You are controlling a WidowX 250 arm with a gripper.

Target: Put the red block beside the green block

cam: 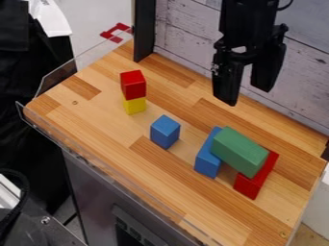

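Placement Rationale: Supports and Grasp Access

Red cube sits on yellow cube, which raises it above the desk and leaves its sides exposed for gripping. Green rectangular block lies across blue bar and red bar, which carry it as bridge piers. Gripper hangs above the desk, empty, jaws apart. Probable pick: the red cube, lifted vertically, since lateral contact could topple it. Set down beside the green block without disturbing either pier.
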